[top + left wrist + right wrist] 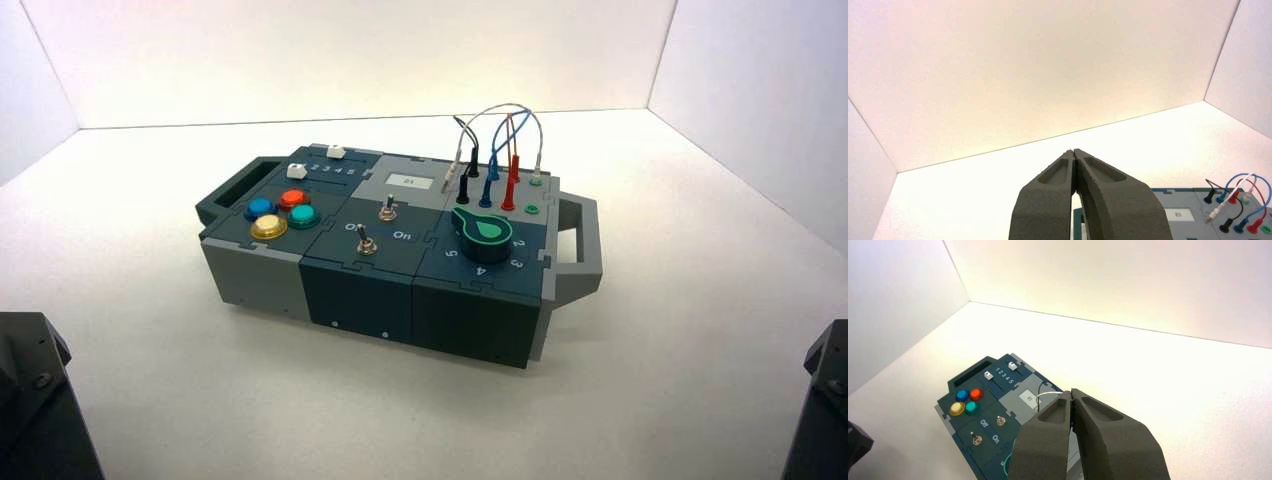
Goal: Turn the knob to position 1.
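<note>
White walls and a pale tabletop (680,320) surround one box (410,240), set slightly skewed. Knob (483,235): one, dark teal with green pointer, on the box's near right panel, numerals around it. Right wrist view shows only a sliver of it past the gripper; position not readable there.

Count on top:
- 4 round push buttons, near left: blue (261,208), red (294,199), yellow (269,227), green (303,216).
- 2 white sliders (988,375), far left, numerals 1 to 5 between them.
- 2 metal toggle switches (976,439), middle, "Off" and "On" lettering between.
- 1 small display (410,181), far middle.
- Wires (515,107) in black, blue, red and white, plugged in far right, arching above the panel behind the knob.
- 2 handles (582,245), one per end.

Left gripper (1074,152): parked near left of the box, fingers together, nothing between. Right gripper (1071,392): parked near right, fingers together, nothing between. Neither touches the box.
</note>
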`<state>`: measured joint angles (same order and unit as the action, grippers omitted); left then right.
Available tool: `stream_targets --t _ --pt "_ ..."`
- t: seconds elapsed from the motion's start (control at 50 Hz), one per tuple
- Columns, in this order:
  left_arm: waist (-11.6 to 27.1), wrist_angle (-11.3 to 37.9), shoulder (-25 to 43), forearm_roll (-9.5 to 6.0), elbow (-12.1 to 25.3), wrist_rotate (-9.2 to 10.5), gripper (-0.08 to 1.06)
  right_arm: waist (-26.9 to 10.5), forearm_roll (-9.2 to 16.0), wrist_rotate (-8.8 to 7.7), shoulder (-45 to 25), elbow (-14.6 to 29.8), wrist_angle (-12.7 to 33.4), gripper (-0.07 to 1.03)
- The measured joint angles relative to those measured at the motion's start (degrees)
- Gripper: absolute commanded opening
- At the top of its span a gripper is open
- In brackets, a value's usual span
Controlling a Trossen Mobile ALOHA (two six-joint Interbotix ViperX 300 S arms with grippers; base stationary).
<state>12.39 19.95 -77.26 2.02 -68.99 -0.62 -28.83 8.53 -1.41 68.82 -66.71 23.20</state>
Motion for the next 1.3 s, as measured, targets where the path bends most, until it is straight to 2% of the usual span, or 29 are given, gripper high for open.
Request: stream_targets --t 0.3,0.58,0.76,0.94,1.3 --pt "0.00 0.09 0.18 0.00 0.00 0.00 -0.03 -0.62 1.32 0.00 -3.16 0.09 0.97 -0.02" --pt "0.00 0.00 0.18 0.00 -0.18 0.09 -0.03 -7.38 2.02 0.00 -10.72 0.62 4.04 -0.02" --pt "0.00 0.00 0.18 0.09 -0.26 0.00 -0.03 -10.02 3.08 0.00 -16.61 2.02 6.59 -0.02" --pt "0.00 0.00 0.18 0.00 -0.18 0.00 -0.03 -10.20 3.60 0.00 -22.76 3.96 8.35 -0.02" --pt "0.00 0.00 0.18 0.00 -0.18 0.00 -0.03 -10.46 4.22 0.00 -35.07 8.88 8.88 -0.02"
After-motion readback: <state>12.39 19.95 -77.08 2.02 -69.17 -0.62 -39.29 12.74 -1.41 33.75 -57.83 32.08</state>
